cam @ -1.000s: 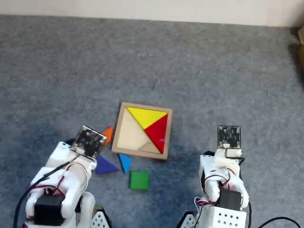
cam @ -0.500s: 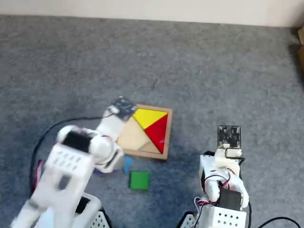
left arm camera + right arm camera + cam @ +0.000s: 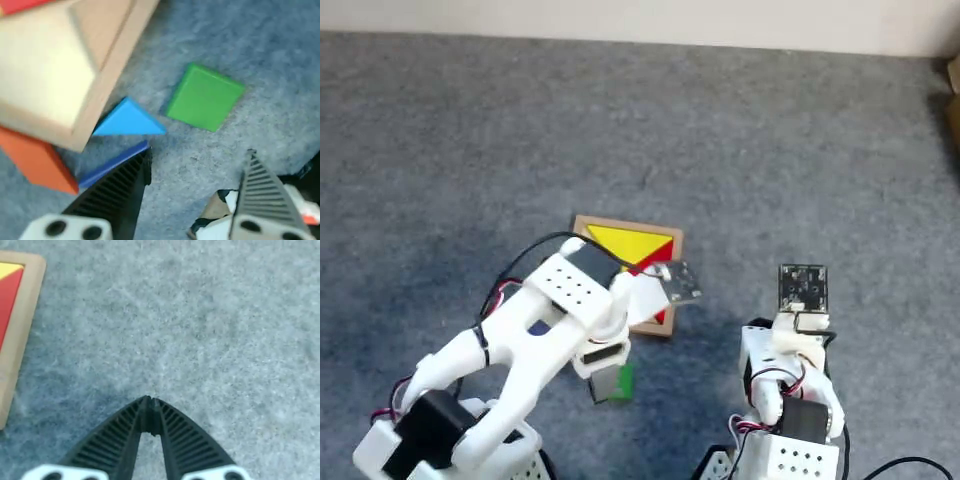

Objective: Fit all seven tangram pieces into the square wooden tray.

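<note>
Left claw [image 3: 199, 152] is spread wide and carries nothing, hanging over the table [image 3: 770, 150] among the loose pieces. The wide spread is judged to be preparation for straddling a piece, not a carry. The green square [image 3: 205, 97] lies flat just ahead of the claw tips and apart from its neighbours. That free edge room makes it the likeliest target. The light blue triangle [image 3: 129, 120] lies ahead of the claw on the side of the dark finger, touching or almost touching the tray [image 3: 107, 85] at its corner. The dark blue piece [image 3: 112, 162] sits right against that finger's tip, and the orange piece [image 3: 37, 157] lies beyond it, tucked against the tray's outer wall. These three crowd one another, so a clean pinch on them would be harder. Inside the tray, the yellow triangle [image 3: 620, 243] and red triangle [image 3: 657, 256] are seated along the far side. Bare wood shows on the side nearest the claw, so the loose pieces need only a short carry. The task is judged well short of complete. Right claw [image 3: 150, 412] is pressed together on nothing, low over bare table with the tray edge off to one side. It appears parked clear to leave the working area to the left arm.
</note>
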### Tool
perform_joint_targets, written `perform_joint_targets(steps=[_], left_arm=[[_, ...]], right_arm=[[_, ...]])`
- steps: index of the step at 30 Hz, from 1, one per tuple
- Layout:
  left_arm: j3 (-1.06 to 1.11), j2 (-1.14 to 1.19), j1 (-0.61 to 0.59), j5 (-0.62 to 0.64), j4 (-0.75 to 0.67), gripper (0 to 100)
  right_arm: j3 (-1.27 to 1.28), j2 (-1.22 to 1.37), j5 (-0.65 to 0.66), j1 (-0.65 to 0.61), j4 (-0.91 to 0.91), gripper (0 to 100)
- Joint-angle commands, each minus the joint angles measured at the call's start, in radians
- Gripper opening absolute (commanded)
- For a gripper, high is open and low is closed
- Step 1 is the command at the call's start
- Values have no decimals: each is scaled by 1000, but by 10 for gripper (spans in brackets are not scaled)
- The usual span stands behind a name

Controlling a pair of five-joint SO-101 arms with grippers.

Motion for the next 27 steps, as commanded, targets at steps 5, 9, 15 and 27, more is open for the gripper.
perform_joint_targets(steps=[5,9,15,27], left_arm=[[-39,8,127,-61,-3,280],[-2,10,157,-61,-89,284],[85,10,179,-69,-219,285],[189,12,182,-121,-356,280]], right_arm=[[93,-15,-2,157,-65,5],[93,-15,-3,251,-94,5],[93,-15,-2,266,-96,5],[93,-15,-2,268,-96,5]])
